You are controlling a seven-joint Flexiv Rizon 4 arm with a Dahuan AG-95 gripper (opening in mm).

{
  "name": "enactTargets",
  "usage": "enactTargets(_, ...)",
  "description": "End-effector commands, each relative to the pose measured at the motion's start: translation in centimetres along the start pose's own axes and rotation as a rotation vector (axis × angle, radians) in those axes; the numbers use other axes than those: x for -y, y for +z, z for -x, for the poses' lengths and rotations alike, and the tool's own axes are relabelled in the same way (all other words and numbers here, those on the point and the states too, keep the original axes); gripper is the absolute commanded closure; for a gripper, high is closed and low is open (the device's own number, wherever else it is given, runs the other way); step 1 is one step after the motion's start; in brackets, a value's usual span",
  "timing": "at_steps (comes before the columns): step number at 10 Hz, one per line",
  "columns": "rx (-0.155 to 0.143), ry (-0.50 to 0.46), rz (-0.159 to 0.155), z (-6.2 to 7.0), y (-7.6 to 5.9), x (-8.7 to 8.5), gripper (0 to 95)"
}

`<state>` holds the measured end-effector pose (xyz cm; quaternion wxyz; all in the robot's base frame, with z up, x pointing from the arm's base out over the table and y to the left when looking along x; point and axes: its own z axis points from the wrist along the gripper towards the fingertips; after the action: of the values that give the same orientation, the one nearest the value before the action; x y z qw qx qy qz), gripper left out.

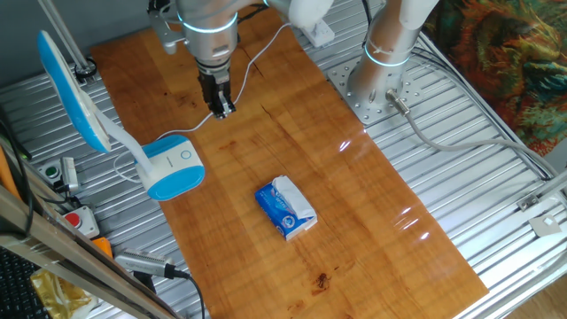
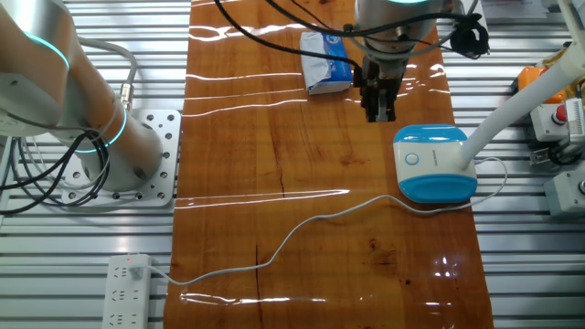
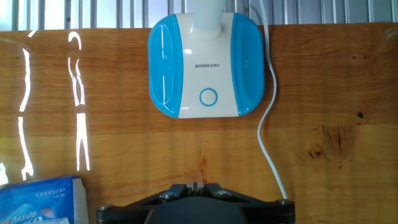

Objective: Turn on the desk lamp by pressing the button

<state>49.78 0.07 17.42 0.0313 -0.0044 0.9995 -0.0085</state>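
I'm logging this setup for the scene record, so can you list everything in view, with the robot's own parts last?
desk lamp: one, blue and white, near the wooden board's edge
button: one, blue ring, on the lamp base
lamp cord: one, white, trailing across the board
tissue packet: one, blue and white, mid-board
wooden board: one, brown, on the metal table
power strip: one, white, beside the board
robot arm: one, silver, above the board
fingers: black, tips touching, short of the lamp base

Bare worktop lies between the tool and the desk lamp; a white cord runs alongside, a packet behind.
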Motion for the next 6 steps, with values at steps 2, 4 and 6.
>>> enactTargets(2,-0.002,0.004,-0.001,0.8,-0.1,0.0,95.0)
enactTargets(4,-0.005,-0.021,-0.012,2.3,0.7,0.2,95.0)
enactTargets(6,-0.005,-0.051,-0.012,3.3,2.3,0.6,95.0)
